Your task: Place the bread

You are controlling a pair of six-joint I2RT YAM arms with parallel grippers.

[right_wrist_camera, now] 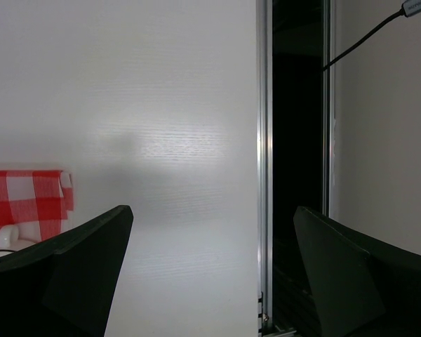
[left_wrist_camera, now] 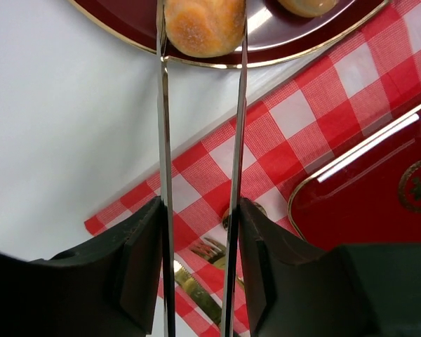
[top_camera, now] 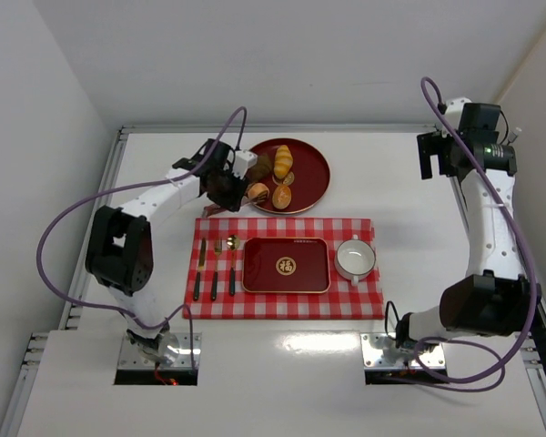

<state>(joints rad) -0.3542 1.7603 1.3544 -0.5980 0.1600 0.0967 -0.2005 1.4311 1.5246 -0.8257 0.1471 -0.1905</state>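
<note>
The bread, a small round golden-orange bun [top_camera: 257,191], lies at the near left of the round red plate [top_camera: 309,159]. My left gripper [top_camera: 227,188] is shut on a pair of thin metal tongs [left_wrist_camera: 162,140]. In the left wrist view the two tong blades reach forward from the gripper [left_wrist_camera: 200,210] and stand against either side of the bun [left_wrist_camera: 205,24], over the plate's rim [left_wrist_camera: 126,38]. I cannot tell whether the bun is lifted. My right gripper [top_camera: 432,155] is open and empty at the far right, and shows in its wrist view [right_wrist_camera: 214,217].
A long yellow roll [top_camera: 283,162] and a browner oval roll [top_camera: 281,196] share the round plate. A red checked cloth [top_camera: 364,300] holds a rectangular red tray [top_camera: 286,265], a white cup [top_camera: 355,259] and cutlery [top_camera: 214,273]. The table's right rail [right_wrist_camera: 264,175] is by the right gripper.
</note>
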